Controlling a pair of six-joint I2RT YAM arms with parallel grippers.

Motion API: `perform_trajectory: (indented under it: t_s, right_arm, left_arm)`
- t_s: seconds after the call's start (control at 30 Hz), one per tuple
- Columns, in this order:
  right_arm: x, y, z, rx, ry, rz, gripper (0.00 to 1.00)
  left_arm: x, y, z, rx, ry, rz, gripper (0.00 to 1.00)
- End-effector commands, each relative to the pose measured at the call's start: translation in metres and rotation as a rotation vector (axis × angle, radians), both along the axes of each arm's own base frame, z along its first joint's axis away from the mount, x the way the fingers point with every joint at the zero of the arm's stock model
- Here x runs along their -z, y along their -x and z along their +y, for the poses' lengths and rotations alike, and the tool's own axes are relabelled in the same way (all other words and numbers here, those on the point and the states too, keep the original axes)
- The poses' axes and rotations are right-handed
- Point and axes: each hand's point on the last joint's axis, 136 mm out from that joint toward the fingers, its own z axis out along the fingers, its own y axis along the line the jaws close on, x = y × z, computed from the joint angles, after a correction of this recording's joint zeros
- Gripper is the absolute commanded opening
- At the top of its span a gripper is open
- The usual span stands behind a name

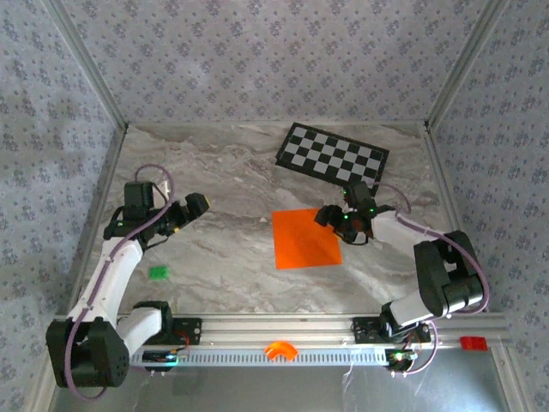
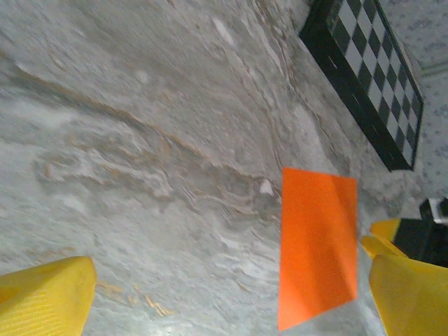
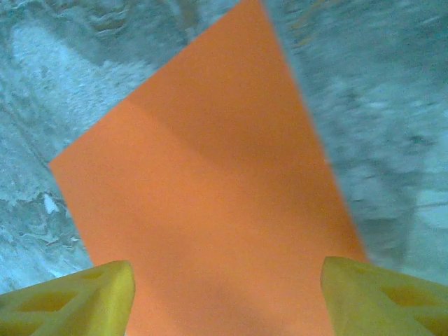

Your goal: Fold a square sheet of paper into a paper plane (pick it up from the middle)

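You see the square sheet of paper (image 1: pixel 304 238), thin and bright orange, lying flat on the marbled desk (image 1: pixel 214 249). The right fingers (image 3: pixel 77 301) stand apart over its edge, which the right wrist view cuts off; contact is unclear. Your left fingers (image 2: pixel 42 297), blurred yellow tips, are spread wide, well apart from the sheet.

The square sheet of paper (image 3: pixel 210 196) runs off the right wrist view's bottom edge.
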Motion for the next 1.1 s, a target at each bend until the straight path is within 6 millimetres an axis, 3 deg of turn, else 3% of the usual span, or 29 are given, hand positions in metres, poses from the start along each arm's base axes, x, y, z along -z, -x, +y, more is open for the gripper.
perform_trajectory:
  t_s: [0.0,0.3,0.47,0.6,0.83,0.97,1.07]
  right_arm:
    - [0.002,0.012,0.007,-0.127,-0.035,0.001,0.72]
    - [0.026,0.036,0.031,-0.192,-0.009,0.056,0.71]
    - [0.047,0.052,0.036,-0.097,0.041,0.127,0.70]
    - [0.049,0.056,0.065,-0.010,-0.007,0.119,0.68]
    - [0.024,0.056,0.120,-0.011,-0.141,0.062,0.68]
    - [-0.008,0.049,0.117,-0.049,-0.197,-0.007,0.71]
    - [-0.031,0.041,0.088,-0.032,-0.174,-0.089,0.76]
  left_arm:
    - [-0.005,0.008,-0.020,0.030,0.088,0.007,1.00]
    - [0.009,0.011,-0.045,0.061,0.088,0.033,1.00]
    - [0.015,0.016,-0.066,0.078,0.074,0.038,1.00]
    - [0.026,0.021,-0.077,0.059,0.016,0.043,1.00]
    - [0.040,0.027,-0.082,0.042,-0.121,0.088,1.00]
    - [0.049,0.030,-0.082,0.040,-0.210,0.131,1.00]
    - [0.055,0.029,-0.094,0.055,-0.248,0.155,0.99]
